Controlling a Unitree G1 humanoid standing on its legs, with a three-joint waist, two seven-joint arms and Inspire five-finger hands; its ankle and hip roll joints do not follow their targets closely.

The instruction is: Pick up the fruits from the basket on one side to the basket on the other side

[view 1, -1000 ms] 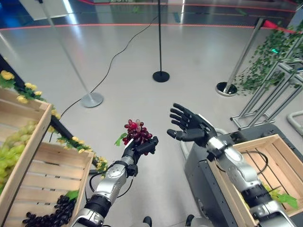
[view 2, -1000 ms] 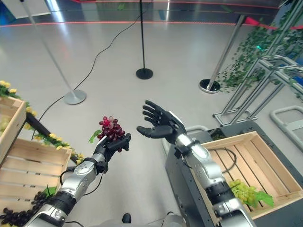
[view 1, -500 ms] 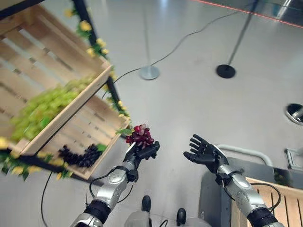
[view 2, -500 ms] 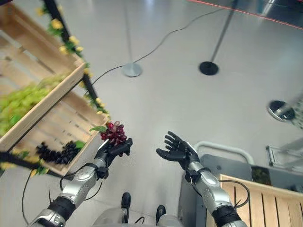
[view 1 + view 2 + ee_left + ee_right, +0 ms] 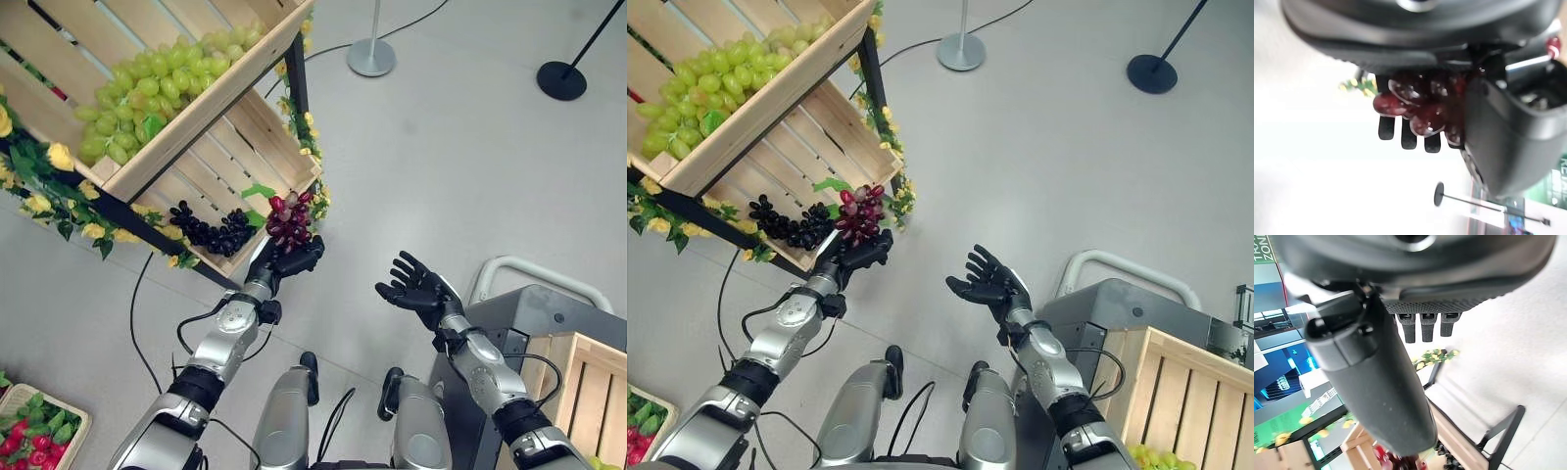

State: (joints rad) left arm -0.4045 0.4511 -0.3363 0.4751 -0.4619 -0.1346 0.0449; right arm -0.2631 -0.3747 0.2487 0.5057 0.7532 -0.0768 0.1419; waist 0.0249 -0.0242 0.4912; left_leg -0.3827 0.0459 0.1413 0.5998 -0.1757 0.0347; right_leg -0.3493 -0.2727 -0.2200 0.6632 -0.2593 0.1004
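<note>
So we've got the left hand curled tight around a bunch of red grapes, thumb and fingers clamped on the lower end of it, and the bunch stands more or less upright out of the fist, long axis running up from the palm with the green leaf at the top end tipped toward the rack. In the left wrist view the red berries bulge out between palm and thumb, so that grip is solid. The bunch sits right at the front lip of the lower wooden crate, just beside the pile of black grapes lying in that crate; we can't tell if it's touching the wood or not. Above that crate is the upper wooden crate, loaded with green grapes, and yellow flower garlands trail along the rack edges. The right hand is out in the air well apart from the crates, palm facing inward, fingers spread and relaxed, holding nothing. Over on its side there's another wooden crate on a grey cart. Two stanchion bases sit on the floor beyond the rack.
</note>
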